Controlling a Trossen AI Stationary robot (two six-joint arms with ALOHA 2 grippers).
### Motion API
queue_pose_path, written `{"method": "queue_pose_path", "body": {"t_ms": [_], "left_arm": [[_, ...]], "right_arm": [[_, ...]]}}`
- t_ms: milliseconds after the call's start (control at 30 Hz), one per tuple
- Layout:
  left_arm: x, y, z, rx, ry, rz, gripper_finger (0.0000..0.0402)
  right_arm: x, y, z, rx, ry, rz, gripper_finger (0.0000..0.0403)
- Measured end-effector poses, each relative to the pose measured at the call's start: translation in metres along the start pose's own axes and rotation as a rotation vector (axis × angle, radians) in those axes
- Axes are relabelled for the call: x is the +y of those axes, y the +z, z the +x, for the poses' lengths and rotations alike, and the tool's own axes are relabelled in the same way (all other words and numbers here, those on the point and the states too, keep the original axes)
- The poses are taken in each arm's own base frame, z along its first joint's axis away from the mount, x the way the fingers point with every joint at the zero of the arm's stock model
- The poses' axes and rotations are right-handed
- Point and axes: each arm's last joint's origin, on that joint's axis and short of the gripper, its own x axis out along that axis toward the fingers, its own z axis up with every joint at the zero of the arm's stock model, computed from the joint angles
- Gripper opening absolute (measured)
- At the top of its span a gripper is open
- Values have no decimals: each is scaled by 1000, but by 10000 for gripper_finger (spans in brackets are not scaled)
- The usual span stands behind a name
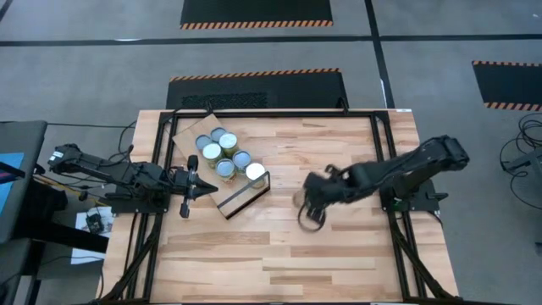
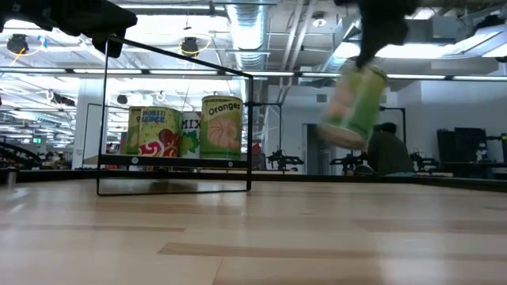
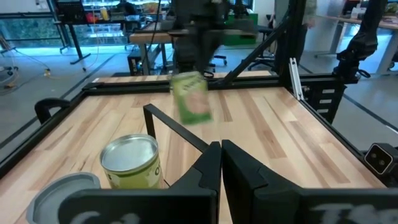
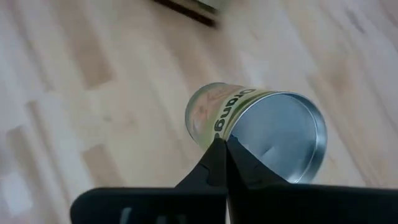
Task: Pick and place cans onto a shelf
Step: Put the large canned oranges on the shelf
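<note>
Closest to the low camera, above the wooden table (image 1: 339, 254): one can (image 2: 354, 107), greenish with an orange-fruit label, tilted and clear of the boards. Right at its silver rim, the right gripper (image 4: 221, 148) with fingers clenched tight together, pinching that rim and holding the can in the air. Farther back, toward the table's left side: the left gripper (image 3: 220, 148), fingers likewise pressed together on nothing, just beside the black-edged frame of the shelf (image 1: 190, 132). Beyond the frame, upright on the pale panel, a tight cluster of cans (image 1: 212, 152), silver tops up. Past the table, in the room, a seated person (image 2: 388, 150) in dark clothing
</note>
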Motion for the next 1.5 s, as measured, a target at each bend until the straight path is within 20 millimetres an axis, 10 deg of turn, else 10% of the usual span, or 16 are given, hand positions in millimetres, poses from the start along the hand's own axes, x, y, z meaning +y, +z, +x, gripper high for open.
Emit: {"method": "queue_pose_path", "body": {"t_ms": [300,533,833,1500], "left_arm": [[0,0,0,0,0,0,4],[0,0,0,1,0,0,4],[0,0,0,1,0,0,4],[0,0,0,1,0,7,4]], "right_arm": [[104,38,16,-66,118,-314,7],[144,69,42,-97,80,-506,7],[133,106,83,-64,-21,-618,8],[121,119,87,-45,73,-757,8]]}}
